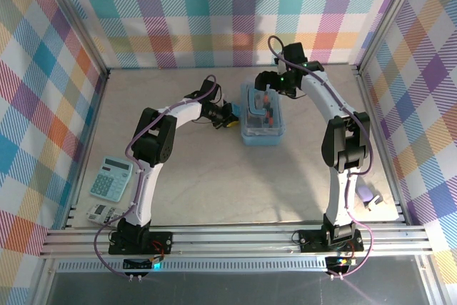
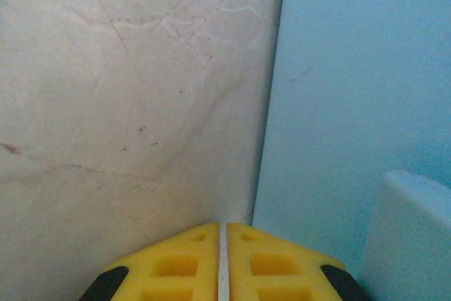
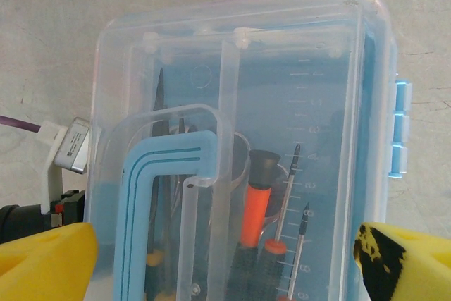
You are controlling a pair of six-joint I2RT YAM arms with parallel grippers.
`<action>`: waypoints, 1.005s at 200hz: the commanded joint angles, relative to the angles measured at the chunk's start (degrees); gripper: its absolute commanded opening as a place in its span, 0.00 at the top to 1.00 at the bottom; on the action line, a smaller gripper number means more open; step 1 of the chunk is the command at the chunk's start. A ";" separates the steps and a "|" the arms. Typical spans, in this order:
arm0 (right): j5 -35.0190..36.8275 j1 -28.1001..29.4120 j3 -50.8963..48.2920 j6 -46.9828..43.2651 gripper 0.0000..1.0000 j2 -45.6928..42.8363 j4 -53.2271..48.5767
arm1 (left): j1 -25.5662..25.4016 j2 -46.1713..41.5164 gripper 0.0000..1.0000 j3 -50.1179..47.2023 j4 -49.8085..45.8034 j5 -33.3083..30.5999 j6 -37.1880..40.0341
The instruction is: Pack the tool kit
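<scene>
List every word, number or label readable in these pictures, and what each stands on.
Nothing reads clearly enough to quote.
On the tool kit lid: moulded ruler marks with faint digits, too faint to read.
On the grey plug label: print too blurred.
On the calculator: keys too small.

The tabletop is a pale beige stone-look slab with faint brown veins and a few dark specks, evenly lit, with only soft shadows; pastel plaid cloth closes it in on three sides, as the back wall, the left wall and the right wall; slim aluminium posts rise at the far corners; ribbed aluminium rails run along the near edge.
</scene>
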 commanded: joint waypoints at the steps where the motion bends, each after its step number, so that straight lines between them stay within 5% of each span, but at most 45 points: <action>1: -3.18 0.57 -2.80 -0.85 0.05 1.88 -0.98 | 0.26 -1.36 0.88 2.40 -2.18 0.32 1.82; 82: -3.18 0.65 -3.14 -1.20 0.05 1.87 -1.45 | 0.37 0.32 0.88 12.24 -18.91 -10.18 10.64; 201: -3.69 0.90 -3.87 -1.29 0.05 1.97 -1.33 | 0.35 -0.08 0.89 15.63 -23.79 -12.90 12.41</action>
